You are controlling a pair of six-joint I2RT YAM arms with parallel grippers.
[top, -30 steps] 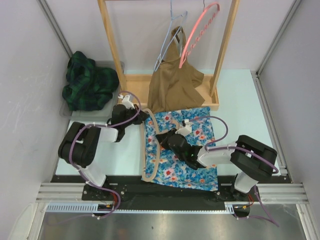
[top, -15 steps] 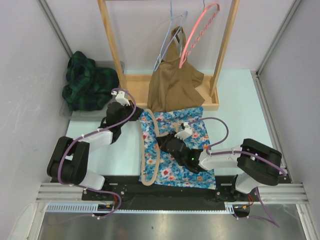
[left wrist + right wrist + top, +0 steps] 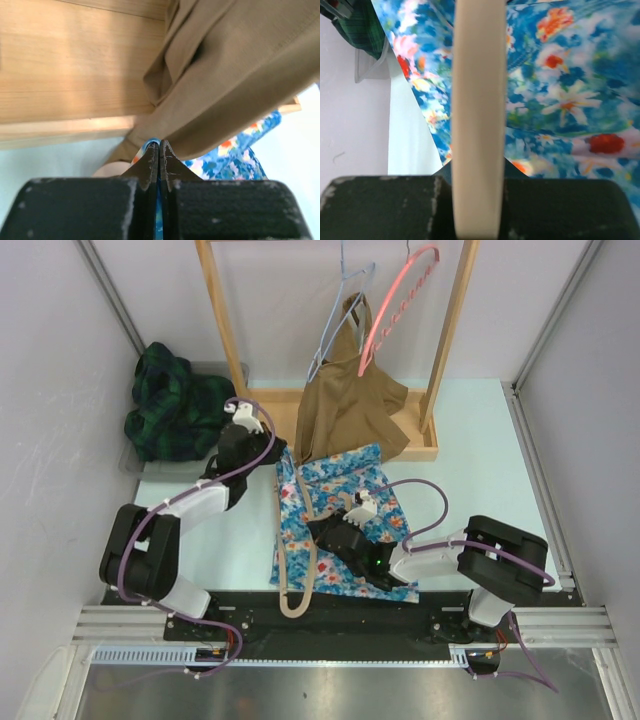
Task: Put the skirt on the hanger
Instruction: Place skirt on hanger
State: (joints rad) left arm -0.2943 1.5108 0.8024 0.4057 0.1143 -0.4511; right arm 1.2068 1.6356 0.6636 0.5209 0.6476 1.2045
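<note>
**Both claws clamped: one on the skirt, one on the hanger**

We see one skirt (image 3: 345, 490), thin cotton-like cloth in bright blue with red, orange and white flowers. It lies rumpled on the pale table (image 3: 480, 440), between the two arms and near the rack (image 3: 228, 330). One hanger (image 3: 300, 560) lies across the skirt's left part. It is a smooth, flat, beige band with its rounded end curling off the near hem.

The left gripper (image 3: 272, 456) is at the skirt's far left corner. The right gripper (image 3: 318, 533) sits over the middle of the hanger.

From above we cannot read either claw. The left wrist camera shows its jaws pressed flat together with a sliver of blue cloth pinched between the tips. It also shows the grain of the rack's wooden base and the matte folds of the tan garment (image 3: 350, 410) draped just beyond. The right wrist camera shows the beige band running straight up between the dark fingers, which are closed against its sides with the floral print behind it. At the left edge of that view are a clear bin (image 3: 370, 65) and a scrap of green plaid.

We count two arms, one wooden rack, one tan garment hanging on it, one thin wire hanger (image 3: 335, 330), one pink hanger (image 3: 395, 305) and one heap of green plaid cloth (image 3: 175, 405) at the far left.
</note>
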